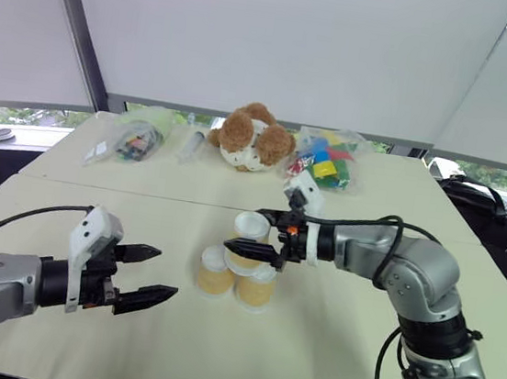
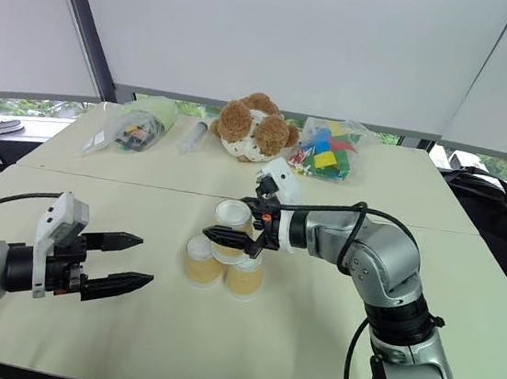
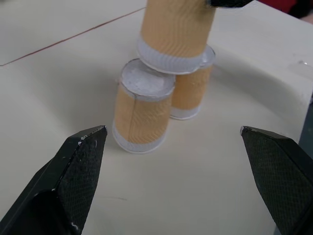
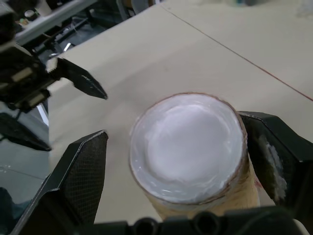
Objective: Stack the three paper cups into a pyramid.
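Three paper cups [image 1: 239, 266] sit upside down near the middle of the tabletop [image 1: 327, 346], well in from every edge: two bases touching side by side, third perched on top across both. So the pyramid [image 2: 225, 255] looks built, though the top cup sits a bit off-centre in the left wrist view.

Right gripper [image 1: 262, 235] brackets the top cup. In the right wrist view one finger looks apart from the wall with a gap and the other is close against it, so I read the jaws as open around the cup, not clamped. Left gripper [image 1: 146, 276] hangs spread and empty toward the near left edge, well apart from the stack.

Handling: these cups are light, thin-walled and crushable, and they tip at a nudge. You'd take one at mid-wall, gently.

Room: plenty of bare tabletop on the near side and both flanks. The teddy bear [image 1: 255, 139] and bags [image 1: 327, 157] line the far edge, well clear. Back the right fingers straight off without brushing the cup.
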{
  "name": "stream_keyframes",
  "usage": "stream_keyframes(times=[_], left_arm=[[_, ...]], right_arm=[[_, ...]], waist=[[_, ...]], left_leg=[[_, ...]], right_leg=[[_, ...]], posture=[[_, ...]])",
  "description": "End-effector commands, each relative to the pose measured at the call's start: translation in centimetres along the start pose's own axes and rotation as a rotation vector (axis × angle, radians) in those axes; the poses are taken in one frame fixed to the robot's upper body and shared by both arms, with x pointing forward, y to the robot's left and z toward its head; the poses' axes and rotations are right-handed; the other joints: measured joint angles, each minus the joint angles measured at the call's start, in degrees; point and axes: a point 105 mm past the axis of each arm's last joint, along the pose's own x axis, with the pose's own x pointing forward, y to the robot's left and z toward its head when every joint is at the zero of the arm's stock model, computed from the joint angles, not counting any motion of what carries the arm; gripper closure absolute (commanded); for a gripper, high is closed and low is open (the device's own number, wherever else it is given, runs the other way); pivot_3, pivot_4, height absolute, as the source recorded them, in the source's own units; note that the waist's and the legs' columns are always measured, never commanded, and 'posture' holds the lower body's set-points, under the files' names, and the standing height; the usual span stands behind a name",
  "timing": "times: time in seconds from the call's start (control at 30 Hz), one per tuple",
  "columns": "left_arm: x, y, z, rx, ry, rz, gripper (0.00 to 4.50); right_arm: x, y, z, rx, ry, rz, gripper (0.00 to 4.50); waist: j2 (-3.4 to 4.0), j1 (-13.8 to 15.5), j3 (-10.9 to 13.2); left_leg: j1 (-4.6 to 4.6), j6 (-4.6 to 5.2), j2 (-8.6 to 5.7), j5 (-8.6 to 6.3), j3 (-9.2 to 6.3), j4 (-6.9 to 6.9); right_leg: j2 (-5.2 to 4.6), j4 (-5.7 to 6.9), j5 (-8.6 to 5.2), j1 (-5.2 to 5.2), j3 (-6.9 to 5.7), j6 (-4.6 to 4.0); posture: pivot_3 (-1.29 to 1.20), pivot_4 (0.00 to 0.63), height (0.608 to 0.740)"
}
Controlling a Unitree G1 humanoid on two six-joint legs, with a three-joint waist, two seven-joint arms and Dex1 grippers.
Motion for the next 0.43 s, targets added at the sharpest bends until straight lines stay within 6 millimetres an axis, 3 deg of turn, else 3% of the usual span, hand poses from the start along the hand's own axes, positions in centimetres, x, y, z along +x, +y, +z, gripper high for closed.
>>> stream_keyframes(times=[0.03, 0.1, 0.23, 0.3, 0.33, 0.43], left_arm=[[-0.2, 0.3, 0.5, 0.027, -0.022, 0.012, 0.0], [-0.3, 0.6, 0.3, 0.022, -0.021, 0.02, 0.0], [-0.6, 1.5, -0.4, 0.022, -0.017, 0.069, 0.0], [-0.8, 2.2, -1.2, 0.008, -0.006, 0.101, 0.0], [-0.9, 2.5, -1.7, -0.002, 0.0, 0.112, 0.0], [-1.0, 3.2, -2.6, 0.008, 0.017, 0.143, 0.0]], right_arm=[[-1.9, -0.4, 2.6, -0.106, -0.079, -0.018, 0.04], [-3.0, -1.0, 3.0, -0.141, -0.089, -0.036, 0.04], [-7.6, -2.8, 3.5, -0.099, -0.148, -0.087, 0.04], [-10.1, -3.1, 1.5, -0.038, -0.098, -0.099, 0.04], [-11.5, -3.5, -0.8, 0.011, -0.036, -0.127, 0.04], [-13.7, -4.0, -4.9, 0.091, 0.064, -0.181, 0.04]], waist=[[0.0, 0.0, 0.0], [0.0, 0.0, 0.0], [0.0, 0.1, 0.0], [-0.02, 0.5, 0.0], [-0.05, 0.7, 0.0], [-0.14, 1.0, -0.1]], left_leg=[[0.0, 0.0, 0.0, 0.0, 0.0, 0.0], [0.0, 0.0, -0.01, 0.0, 0.0, 0.0], [0.0, 0.0, -0.01, 0.0, 0.01, -0.01], [0.0, 0.02, -0.01, -0.01, -0.01, -0.02], [0.01, 0.04, -0.01, -0.03, -0.02, -0.02], [0.04, 0.11, -0.02, -0.07, 0.0, -0.04]], right_leg=[[-0.01, -0.01, 0.0, 0.02, 0.0, 0.0], [-0.01, -0.03, 0.0, 0.01, 0.0, 0.0], [-0.01, -0.03, 0.0, 0.01, 0.0, 0.0], [-0.01, -0.14, 0.0, 0.08, -0.01, -0.01], [-0.02, -0.19, -0.01, 0.13, -0.02, -0.01], [-0.04, -0.32, -0.03, 0.21, -0.03, -0.03]], posture=[[0.0, 0.15, 0.74], [0.0, 0.15, 0.74], [0.0, 0.15, 0.74], [0.0, 0.15, 0.74], [0.0, 0.15, 0.74], [0.0, 0.15, 0.74]])
